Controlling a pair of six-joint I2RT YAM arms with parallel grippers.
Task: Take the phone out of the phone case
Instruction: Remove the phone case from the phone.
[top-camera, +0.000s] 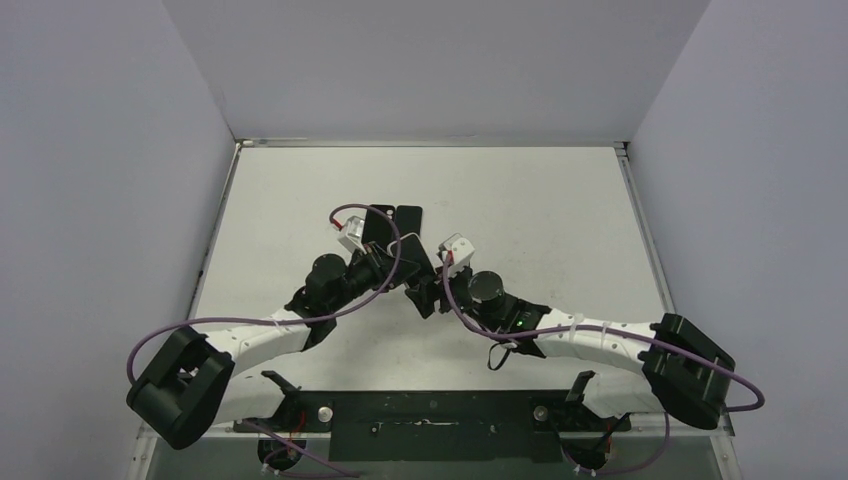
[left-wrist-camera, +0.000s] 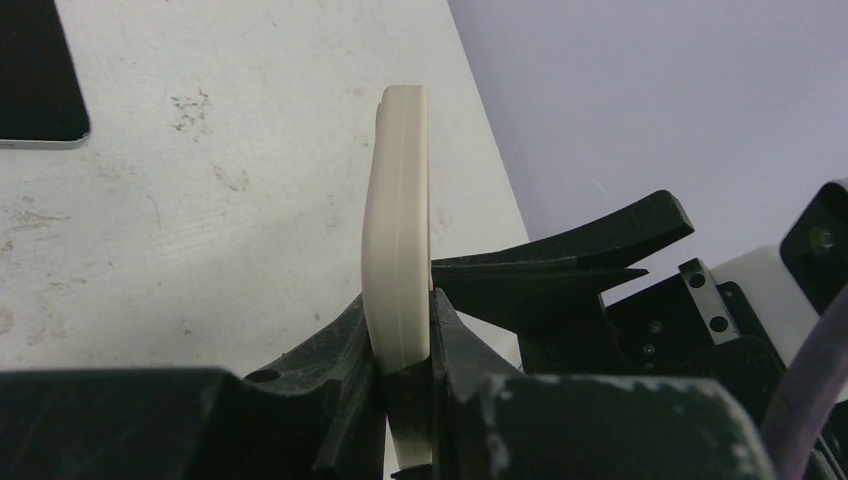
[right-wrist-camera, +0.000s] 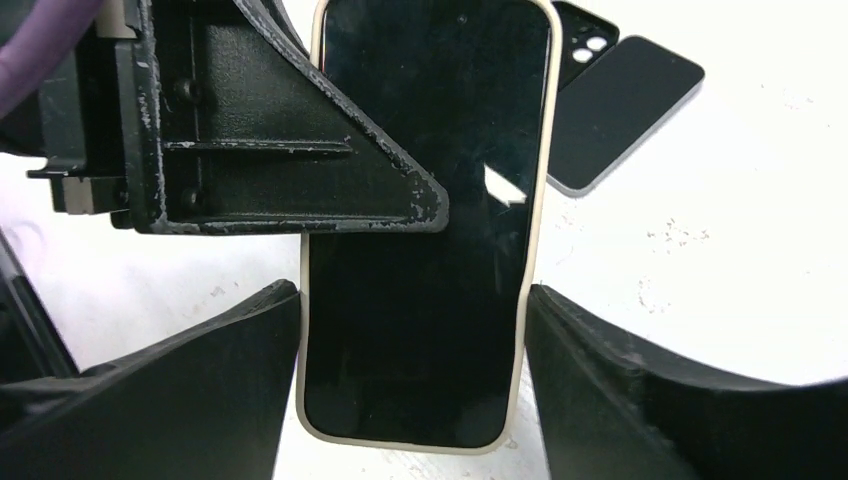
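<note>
Holding stage: left gripper (left-wrist-camera: 400, 330) clamped on phone case (left-wrist-camera: 398, 200) edge; phone (right-wrist-camera: 430, 200) seated inside, between right gripper (right-wrist-camera: 412, 295) fingers, contact cannot be told. Next likely: peel case rim off phone corner.

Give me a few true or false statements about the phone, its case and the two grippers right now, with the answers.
1. The left gripper clamps the cream phone case. True.
2. The phone is already out of its case. False: the cream rim frames its screen all round.
3. A second phone lies flat on the table. True.
4. The right gripper is far from the cased phone. False: its fingers flank the case's long edges.
</note>
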